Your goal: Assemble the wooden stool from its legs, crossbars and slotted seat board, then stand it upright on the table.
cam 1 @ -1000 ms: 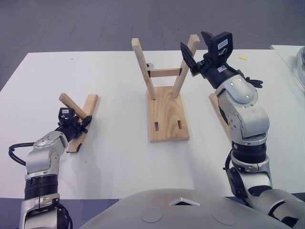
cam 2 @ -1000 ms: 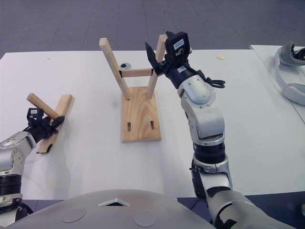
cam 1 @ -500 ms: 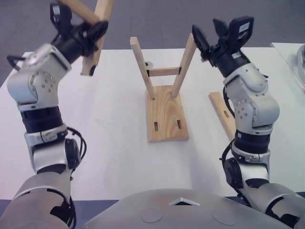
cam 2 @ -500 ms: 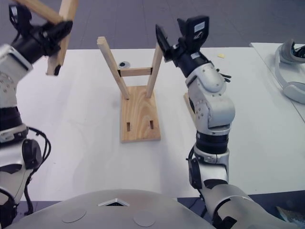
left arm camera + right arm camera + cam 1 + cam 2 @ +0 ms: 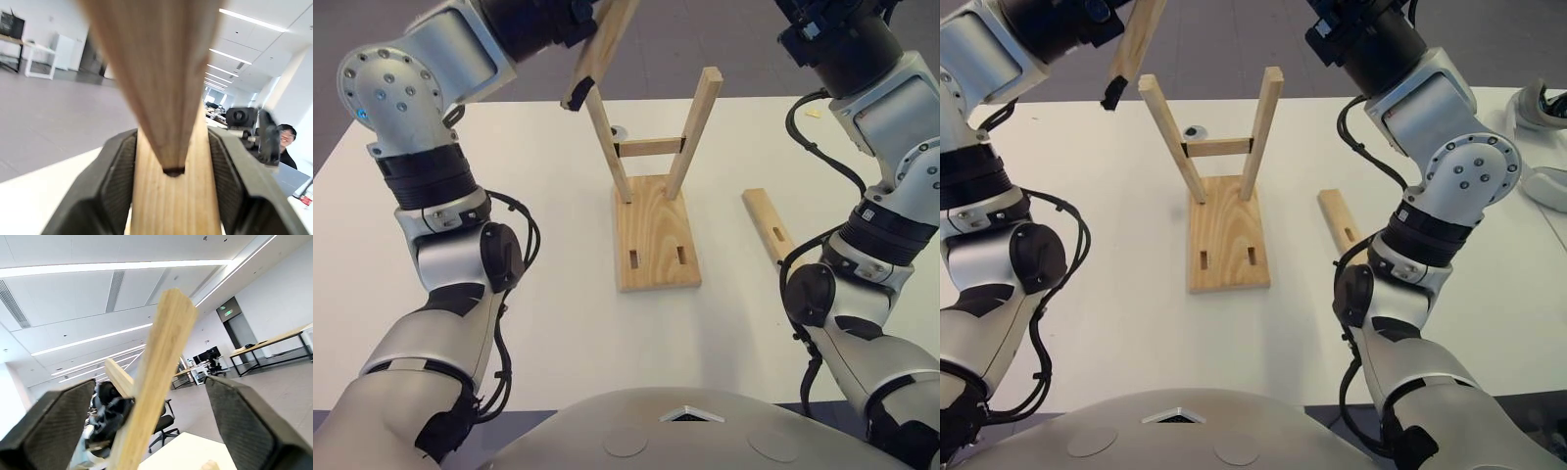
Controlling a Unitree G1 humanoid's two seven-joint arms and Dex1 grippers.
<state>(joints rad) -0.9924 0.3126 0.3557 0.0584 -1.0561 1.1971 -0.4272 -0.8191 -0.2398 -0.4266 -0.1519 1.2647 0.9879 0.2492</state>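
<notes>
The slotted seat board (image 5: 656, 235) lies flat mid-table. Two legs joined by a crossbar (image 5: 651, 148) stand in its far slots, and the two near slots are empty. High above the table's far left, my left gripper (image 5: 171, 142) is shut on a wooden leg piece (image 5: 597, 49), with dark pads (image 5: 113, 186) pressed on both sides. That piece hangs tilted over the standing left leg. My right gripper (image 5: 149, 382) is open and raised high at the far right, facing the held piece (image 5: 156, 382), which carries a short crossbar (image 5: 120, 377). A loose leg (image 5: 769, 227) lies right of the board.
A small round object (image 5: 621, 132) sits behind the standing legs. A white headset (image 5: 1542, 108) rests at the right edge, with a small yellow scrap (image 5: 814, 115) near the far right. Bare white tabletop (image 5: 538, 245) spreads to the left and front.
My left arm lifted the leg piece off the table, then up and toward the centre. My right gripper left the standing right leg and rose high, still open.
</notes>
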